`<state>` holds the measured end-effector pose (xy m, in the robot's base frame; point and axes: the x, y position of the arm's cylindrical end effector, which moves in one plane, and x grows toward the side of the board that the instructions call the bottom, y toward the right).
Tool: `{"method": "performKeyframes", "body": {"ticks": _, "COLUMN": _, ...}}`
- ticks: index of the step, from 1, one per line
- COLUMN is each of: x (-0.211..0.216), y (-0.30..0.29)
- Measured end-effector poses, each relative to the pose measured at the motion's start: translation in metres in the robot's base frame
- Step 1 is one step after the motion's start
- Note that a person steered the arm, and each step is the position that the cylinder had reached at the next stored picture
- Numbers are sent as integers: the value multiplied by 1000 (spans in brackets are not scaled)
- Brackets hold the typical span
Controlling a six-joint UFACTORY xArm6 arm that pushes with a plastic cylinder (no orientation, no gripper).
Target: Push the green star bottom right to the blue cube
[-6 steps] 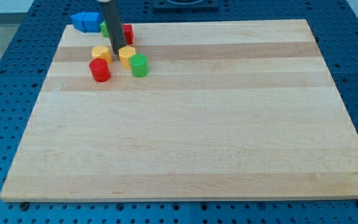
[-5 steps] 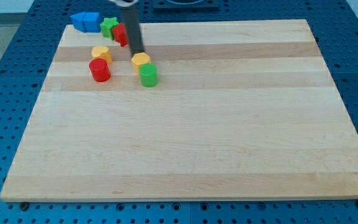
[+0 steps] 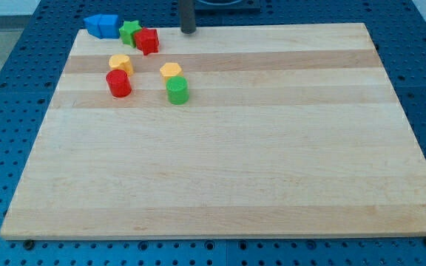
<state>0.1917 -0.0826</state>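
The green star (image 3: 129, 31) lies near the board's top left corner, between a blue block (image 3: 102, 25) on its left and a red block (image 3: 148, 40) touching it on its right. The blue block's exact shape is hard to make out. My tip (image 3: 188, 31) is at the board's top edge, to the right of the red block and apart from every block.
A yellow block (image 3: 120, 63) sits just above a red cylinder (image 3: 118, 83). Another yellow block (image 3: 171, 71) sits just above a green cylinder (image 3: 177, 90). The wooden board (image 3: 235, 148) rests on a blue perforated table.
My tip moved right and up, away from the cluster to the board's top edge. The right yellow block and green cylinder were shoved right; the green star and red block now show fully.
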Motion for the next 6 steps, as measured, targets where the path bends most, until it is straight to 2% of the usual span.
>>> {"method": "performKeyframes", "body": {"ticks": 6, "x": 0, "y": -126}}
